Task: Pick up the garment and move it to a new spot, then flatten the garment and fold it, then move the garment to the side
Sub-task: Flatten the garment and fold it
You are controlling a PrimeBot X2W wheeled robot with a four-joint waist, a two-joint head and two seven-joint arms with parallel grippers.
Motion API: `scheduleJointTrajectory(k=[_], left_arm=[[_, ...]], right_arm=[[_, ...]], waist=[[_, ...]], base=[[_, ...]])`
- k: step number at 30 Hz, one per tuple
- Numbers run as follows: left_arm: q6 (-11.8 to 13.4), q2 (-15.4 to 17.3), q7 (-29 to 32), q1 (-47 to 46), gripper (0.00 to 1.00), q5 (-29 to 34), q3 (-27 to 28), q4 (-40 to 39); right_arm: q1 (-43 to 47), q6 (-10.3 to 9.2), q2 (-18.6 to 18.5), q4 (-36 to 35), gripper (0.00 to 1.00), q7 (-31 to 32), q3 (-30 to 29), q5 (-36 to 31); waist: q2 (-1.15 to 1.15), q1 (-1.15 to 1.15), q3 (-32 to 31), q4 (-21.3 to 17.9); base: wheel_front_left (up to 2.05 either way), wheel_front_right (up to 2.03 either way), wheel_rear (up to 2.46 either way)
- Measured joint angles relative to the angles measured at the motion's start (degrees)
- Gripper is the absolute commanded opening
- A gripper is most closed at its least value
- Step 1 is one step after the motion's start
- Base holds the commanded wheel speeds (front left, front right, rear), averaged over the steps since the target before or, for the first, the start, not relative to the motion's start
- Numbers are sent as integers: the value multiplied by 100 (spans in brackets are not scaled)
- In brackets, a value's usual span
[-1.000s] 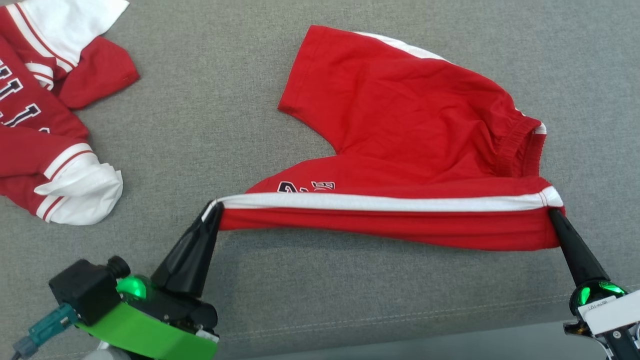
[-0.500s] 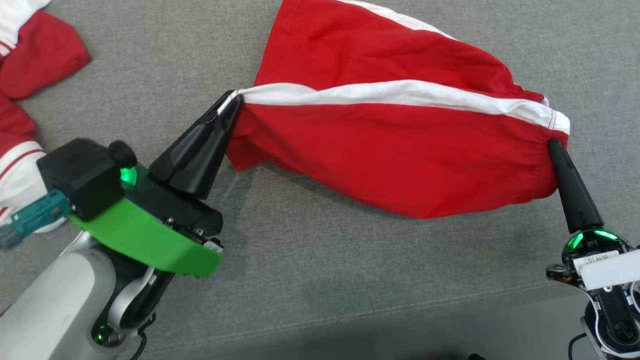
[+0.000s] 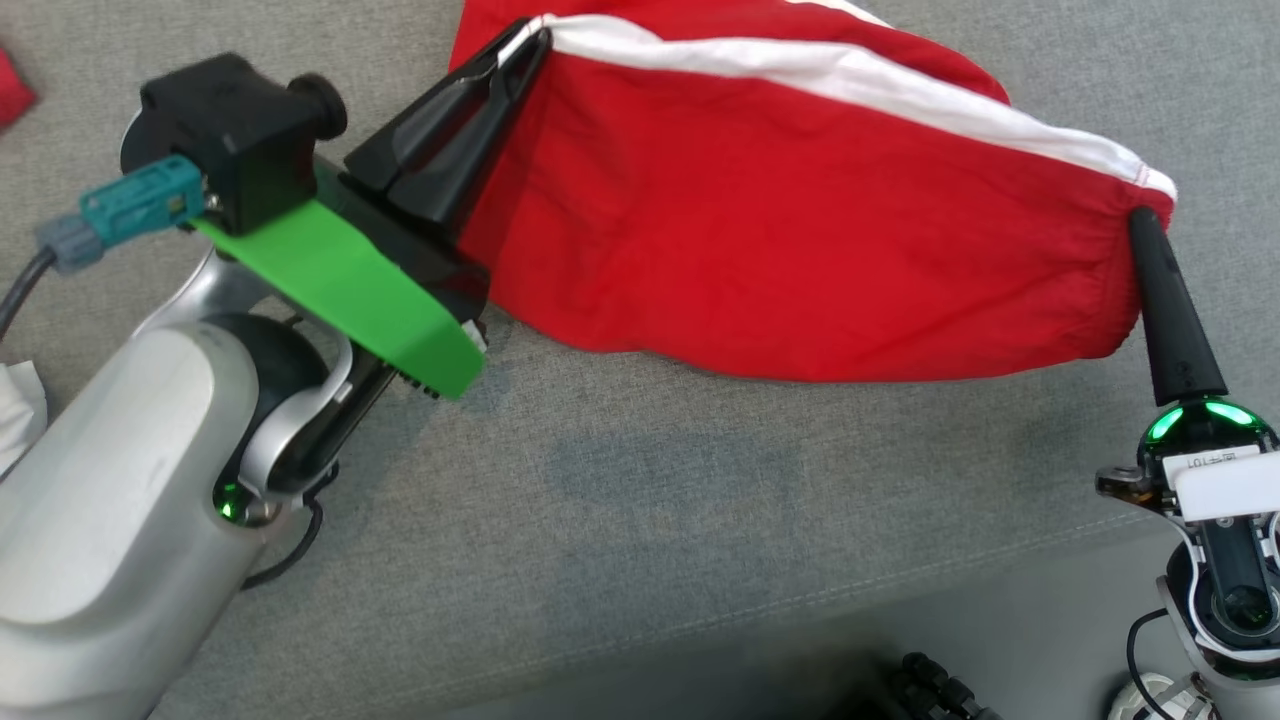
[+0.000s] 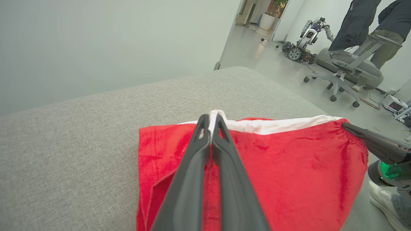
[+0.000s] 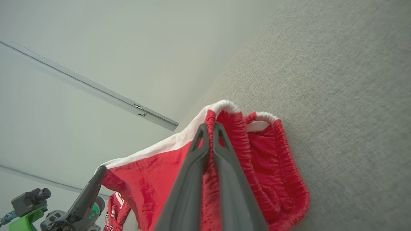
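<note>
Surroundings: the grey upholstered surface carries a stitched seam along its near edge. A red and white garment lies at its left edge. Off the far right corner stand a grey office chair, a wheeled robot and a person in a dark jacket.

Tool: the left gripper is clenched on the white-striped leg corner of the bright red soft sports garment. The right gripper is clenched on its gathered elastic waistband. The garment hangs stretched between them over the middle of the surface. Whether its sagging lower edge touches the fabric cannot be told.

Change: a second ago most of the garment lay spread flat, one leg opened out. It is now lifted into one hanging sheet. The head view itself has shifted.
</note>
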Motion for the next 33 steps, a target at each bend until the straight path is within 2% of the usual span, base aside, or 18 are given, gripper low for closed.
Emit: scheduleJointTrajectory(k=[8, 21, 33], left_arm=[[-97, -186, 166, -548, 0, 116, -1, 511], [-234, -530, 415, -1405, 0, 199, -97, 1403], [-338, -622, 448, -1878, 0, 252, -92, 2039]], right_arm=[[-138, -19, 120, 237, 0, -52, -170, -10], [-931, -49, 205, 352, 0, -46, 148, -319], [-1107, -105, 241, 822, 0, -46, 36, -357]], waist=[[0, 0, 81, -66], [0, 0, 218, -125], [0, 0, 334, -255]], base=[[0, 0, 0], [0, 0, 0], [0, 0, 0]])
